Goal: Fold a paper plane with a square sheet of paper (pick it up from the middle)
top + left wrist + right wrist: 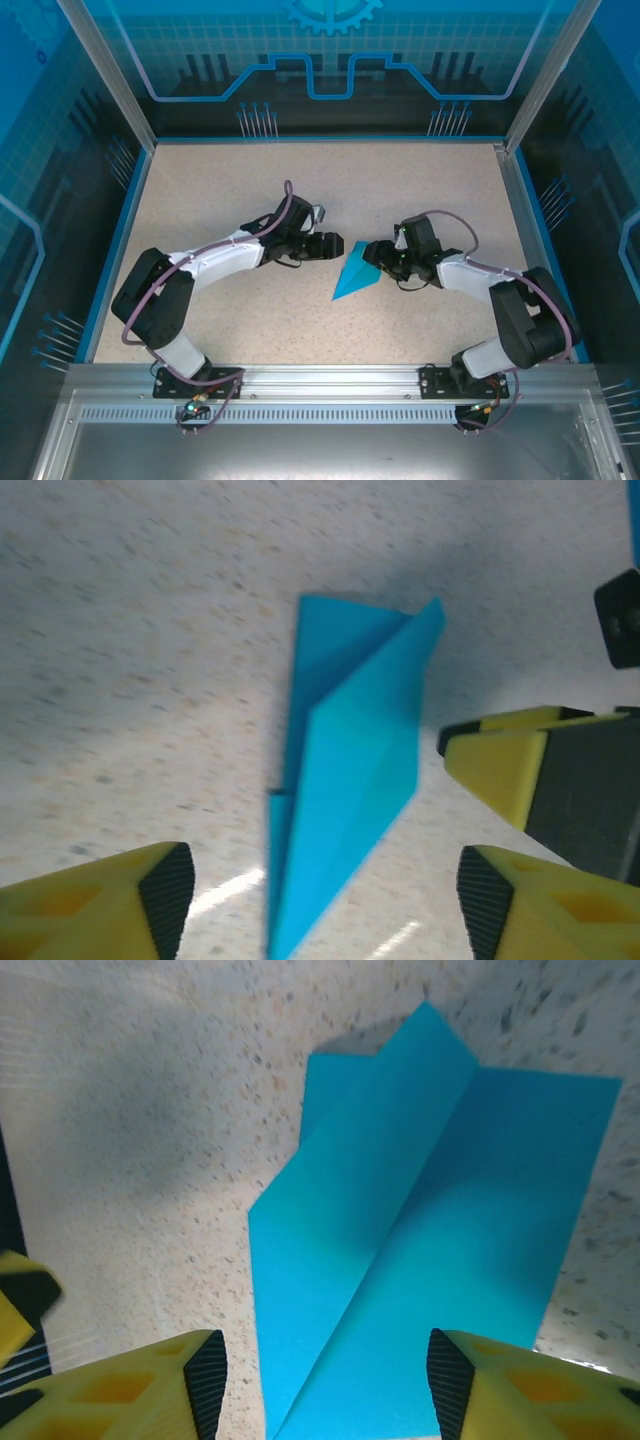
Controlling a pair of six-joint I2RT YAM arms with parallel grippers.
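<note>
Paper plane [355,272]: turquoise-blue, folded to a dart with a raised lengthwise crease. Lies on the speckled surface [250,180] near its middle, nose toward the near edge, wide end toward the far side, between the two arms. Left fingers [328,245]: yellow with black pads, spread wide, pinching nothing, just left of the plane's wide end. In the left wrist view, left fingers [160,890] either side of the plane's [345,780] pointed end, bare surface showing between pad and paper on both sides. Right fingers [370,252]: same make, spread, pinching nothing, just right of the wide end. In the right wrist view, right fingers [205,1375] astride the plane [420,1230], one pad overlapping a wing. Contact there: cannot tell.
</note>
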